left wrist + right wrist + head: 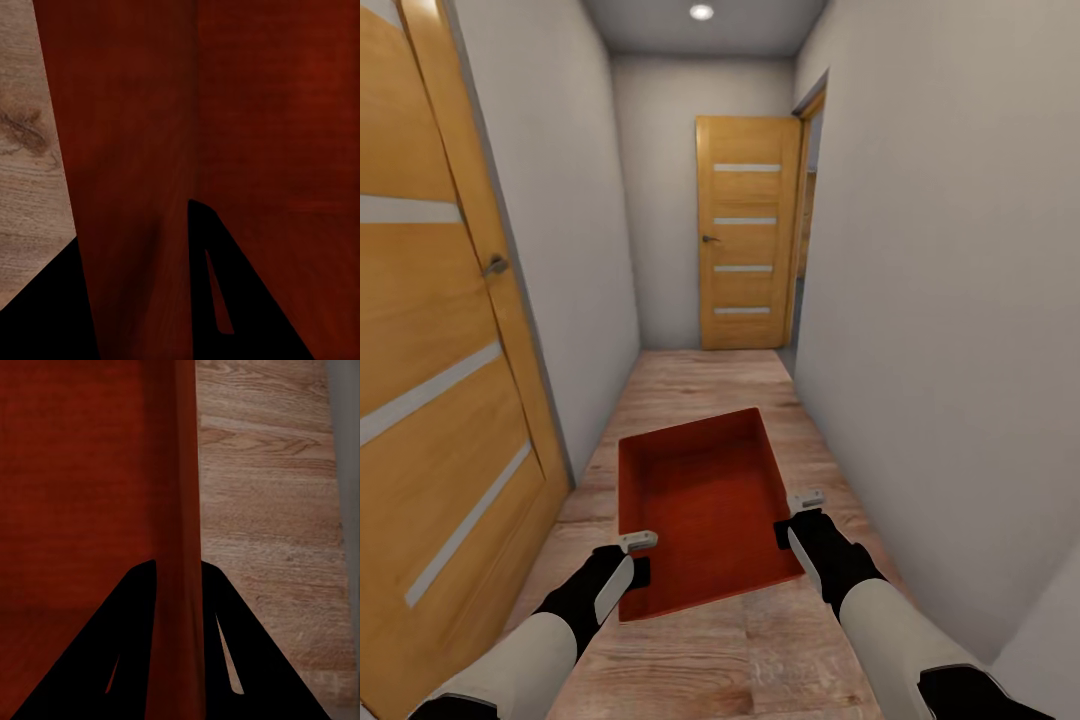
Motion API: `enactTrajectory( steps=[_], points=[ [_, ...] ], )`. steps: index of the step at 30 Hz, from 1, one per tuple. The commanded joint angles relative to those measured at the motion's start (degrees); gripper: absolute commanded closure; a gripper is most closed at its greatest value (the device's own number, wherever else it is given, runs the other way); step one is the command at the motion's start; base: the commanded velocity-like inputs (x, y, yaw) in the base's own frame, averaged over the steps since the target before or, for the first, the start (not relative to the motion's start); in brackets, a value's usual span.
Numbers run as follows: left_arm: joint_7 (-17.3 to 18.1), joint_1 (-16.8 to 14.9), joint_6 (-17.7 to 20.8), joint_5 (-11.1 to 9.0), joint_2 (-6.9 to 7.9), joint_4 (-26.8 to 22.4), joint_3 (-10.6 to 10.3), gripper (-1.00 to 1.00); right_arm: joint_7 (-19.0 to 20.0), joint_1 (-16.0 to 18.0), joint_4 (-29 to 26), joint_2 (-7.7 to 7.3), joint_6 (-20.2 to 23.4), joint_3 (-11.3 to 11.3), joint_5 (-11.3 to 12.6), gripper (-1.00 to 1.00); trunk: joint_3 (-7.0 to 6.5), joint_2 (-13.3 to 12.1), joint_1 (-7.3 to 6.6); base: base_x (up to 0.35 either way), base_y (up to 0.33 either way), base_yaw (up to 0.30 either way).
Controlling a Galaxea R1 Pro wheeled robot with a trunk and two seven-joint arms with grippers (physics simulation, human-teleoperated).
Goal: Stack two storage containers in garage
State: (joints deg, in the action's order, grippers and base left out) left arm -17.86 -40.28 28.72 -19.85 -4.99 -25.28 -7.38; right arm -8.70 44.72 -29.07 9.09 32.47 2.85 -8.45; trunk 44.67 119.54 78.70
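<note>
One orange-red storage container hangs level above the wood plank floor of a narrow corridor, carried between both arms. My left gripper is shut on its left wall near the front corner. In the left wrist view that wall runs between the dark fingers. My right gripper is shut on the right wall, and the right wrist view shows the wall pinched between both fingers. The bin is empty inside. The living room and the garage are out of view.
White walls close in on both sides. A wooden door with a handle stands at the near left. Another wooden door stands open against the wall at the corridor's far end, with an open doorway beside it on the right. Plank floor runs ahead.
</note>
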Motion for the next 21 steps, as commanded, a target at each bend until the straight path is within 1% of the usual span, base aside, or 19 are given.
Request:
enactTrajectory(
  steps=[1, 21],
  points=[
    [0.0, 0.0, 0.0, -0.5, 0.07, 0.1, 0.6, 1.00, 1.8, 0.0, -1.0, -0.04, -0.3, -0.3, 4.4, 1.00, 0.00, 0.0, 0.00, 0.308, 0.000, 0.000],
    [0.0, 0.0, 0.0, -0.5, 0.07, 0.1, 0.6, 1.00, 1.8, 0.0, -1.0, -0.04, -0.3, -0.3, 4.3, 1.00, 0.00, 0.0, 0.00, 0.308, 0.000, 0.000]
  ],
)
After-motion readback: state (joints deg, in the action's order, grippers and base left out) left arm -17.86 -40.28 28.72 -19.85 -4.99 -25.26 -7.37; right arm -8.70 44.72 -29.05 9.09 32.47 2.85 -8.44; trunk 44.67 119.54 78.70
